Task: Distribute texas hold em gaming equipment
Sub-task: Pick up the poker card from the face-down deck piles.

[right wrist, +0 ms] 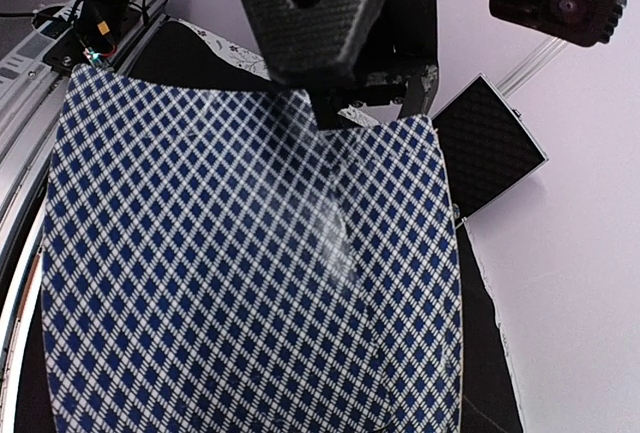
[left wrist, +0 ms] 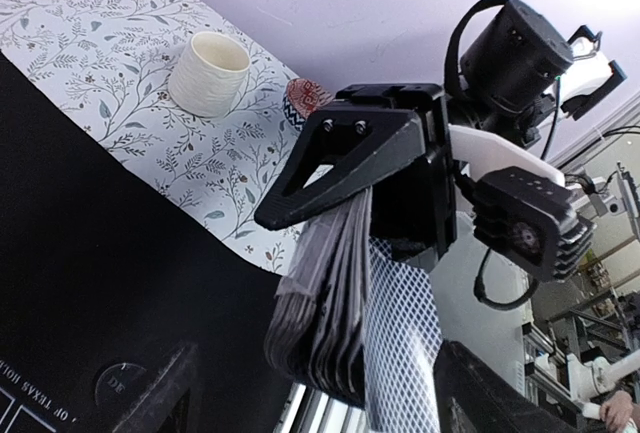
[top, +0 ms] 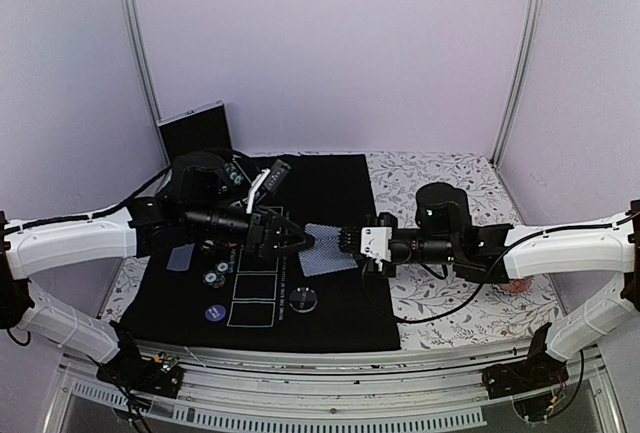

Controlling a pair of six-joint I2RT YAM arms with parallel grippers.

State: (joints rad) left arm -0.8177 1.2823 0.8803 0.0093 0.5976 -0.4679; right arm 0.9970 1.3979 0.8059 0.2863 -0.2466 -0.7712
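Mid-air over the black mat (top: pixel 330 178), at table centre, the two arms met nose to nose.

- Right gripper (top: pixel 350 240): pressed shut on the deck of playing cards (left wrist: pixel 320 303), stacked edges fanning slightly below its fingers.
- One lattice-backed card (right wrist: pixel 250 273) stuck out of the deck toward the left arm; in the right wrist view it filled about half the frame.
- Left gripper (top: pixel 297 241): fingers spread wide to either side of that card's free end, pinching nothing.

Step in hand, as judged: peeling a single card off the deck for dealing. To do it well, the left fingers should close on the projecting card only, near its end and clear of the fanned edges beside it. The pull should run flat along the card's length while the right keeps the deck clamped. Risk: a second card dragging out with the first.

Already on the mat:
- a lone card (top: pixel 180 256) at the left edge
- striped poker chips (top: pixel 215 273)
- a purple-blue disc (top: pixel 215 312)
- a clear disc (top: pixel 305 300) near the printed card outlines

Containers:
- Cream cup (left wrist: pixel 208 73): upright on the floral cloth (left wrist: pixel 120 43). Nothing showed above the rim; the bottom was not visible.
- Reddish patterned dish (left wrist: pixel 305 101): just beside the cup, mostly hidden behind the right gripper, contents unknown.
- Black case (top: pixel 195 131): open at the mat's far left corner. The lining was visible; no contents could be made out.
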